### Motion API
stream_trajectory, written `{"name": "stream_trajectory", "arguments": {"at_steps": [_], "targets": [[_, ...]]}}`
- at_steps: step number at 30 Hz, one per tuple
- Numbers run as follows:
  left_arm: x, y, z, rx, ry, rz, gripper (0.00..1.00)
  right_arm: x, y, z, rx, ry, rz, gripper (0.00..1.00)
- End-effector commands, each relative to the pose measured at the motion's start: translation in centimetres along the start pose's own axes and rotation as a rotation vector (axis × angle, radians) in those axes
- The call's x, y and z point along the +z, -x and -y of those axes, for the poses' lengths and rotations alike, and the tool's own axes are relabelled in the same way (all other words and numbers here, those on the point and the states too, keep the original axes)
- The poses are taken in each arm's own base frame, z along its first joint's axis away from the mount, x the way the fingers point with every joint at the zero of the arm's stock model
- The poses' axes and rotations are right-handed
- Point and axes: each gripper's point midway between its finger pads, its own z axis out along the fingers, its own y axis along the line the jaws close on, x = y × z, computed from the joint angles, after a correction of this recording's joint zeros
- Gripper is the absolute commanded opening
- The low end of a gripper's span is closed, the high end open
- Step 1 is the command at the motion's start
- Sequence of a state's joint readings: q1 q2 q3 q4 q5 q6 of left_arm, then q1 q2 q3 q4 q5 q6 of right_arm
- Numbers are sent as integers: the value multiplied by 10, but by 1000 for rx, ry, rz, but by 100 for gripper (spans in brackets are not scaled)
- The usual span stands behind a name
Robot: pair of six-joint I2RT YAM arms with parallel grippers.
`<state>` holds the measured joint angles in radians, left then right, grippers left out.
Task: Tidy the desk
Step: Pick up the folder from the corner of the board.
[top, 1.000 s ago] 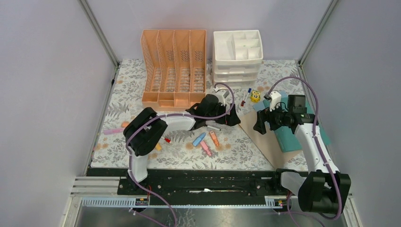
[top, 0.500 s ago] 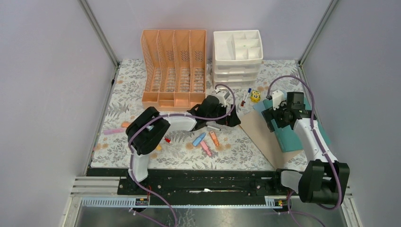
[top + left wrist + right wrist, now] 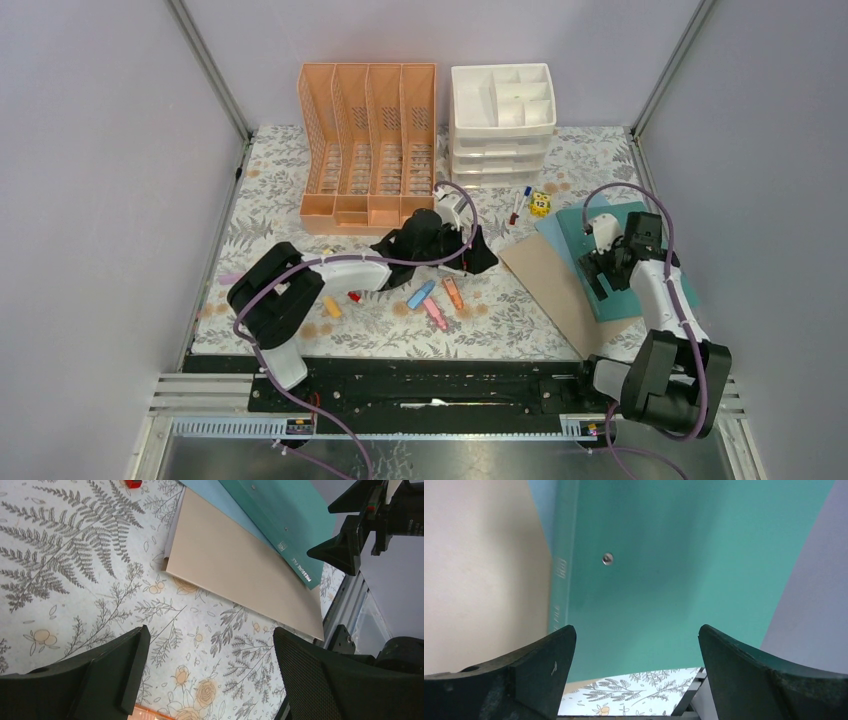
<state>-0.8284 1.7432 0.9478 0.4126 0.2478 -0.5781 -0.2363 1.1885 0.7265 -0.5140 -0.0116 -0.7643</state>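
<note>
Desk [image 3: 280, 200] extends left of and beyond teal folder [image 3: 684, 570], which lies at its R near corner, long axis diagonal to desk edge. Tan folder [image 3: 240, 570] lies just left of teal folder. R gripper [image 3: 635, 632], fingers spread, empty, hangs directly over teal folder; we judge R arm nearer. L gripper [image 3: 210, 632], also released, is well left of it.

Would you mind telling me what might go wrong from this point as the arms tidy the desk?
1. The open right gripper hovers over the teal folder, which overlaps the tan folder. Pinching it flat may drag both toward the right edge of the desk.
2. The open left gripper hovers near the loose markers, so a low sweep of that arm could scatter them.
</note>
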Motion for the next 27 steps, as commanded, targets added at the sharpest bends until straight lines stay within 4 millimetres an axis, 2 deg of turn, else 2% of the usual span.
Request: {"name": "stream_trajectory", "arguments": {"at_steps": [1, 7, 12, 15, 18, 21, 27], "targets": [[-11, 7, 16, 5, -66, 45, 99, 5, -14, 10, -30, -30, -24, 100], [-18, -2, 20, -7, -79, 32, 99, 35, -16, -19, 43, 129, -42, 100], [-23, -6, 26, -24, -100, 39, 99, 55, -28, -27, 55, 150, -79, 100], [-25, -9, 28, -36, -110, 39, 99, 53, -28, -41, 56, 210, -62, 100], [-26, -10, 31, -43, -121, 41, 99, 40, -14, -58, 67, 304, 9, 100], [-26, -9, 36, -53, -139, 51, 99, 33, -6, -65, 82, 359, 28, 100], [-25, -10, 48, -79, -191, 65, 99, 53, -13, -69, 86, 349, -56, 100]]}}
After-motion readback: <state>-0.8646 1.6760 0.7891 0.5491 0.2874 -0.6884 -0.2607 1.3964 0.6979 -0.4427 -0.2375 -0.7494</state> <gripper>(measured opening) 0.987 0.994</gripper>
